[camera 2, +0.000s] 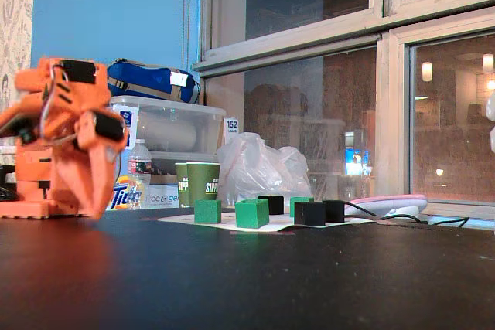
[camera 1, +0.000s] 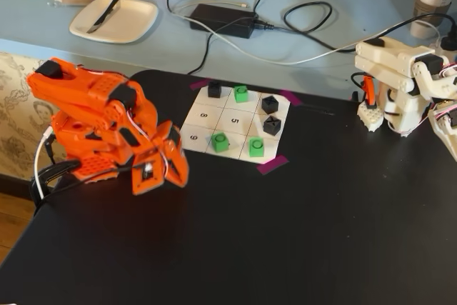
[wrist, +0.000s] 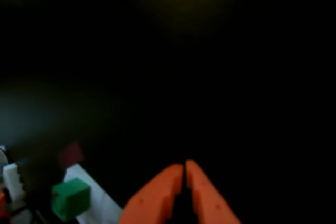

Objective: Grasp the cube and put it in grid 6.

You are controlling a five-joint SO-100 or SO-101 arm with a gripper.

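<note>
On paper: three green cubes, three black.

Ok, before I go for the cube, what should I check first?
1. Grid 6 free: ok, nothing on it.
2. Tool open: not ok, jaws closed in the wrist view.
3. Tool empty: ok.
4. Tool over a cube: not ok, it is left of the sheet in a fixed view.
5. Target cube singled out: cannot tell; three green cubes sit on the sheet.
</note>
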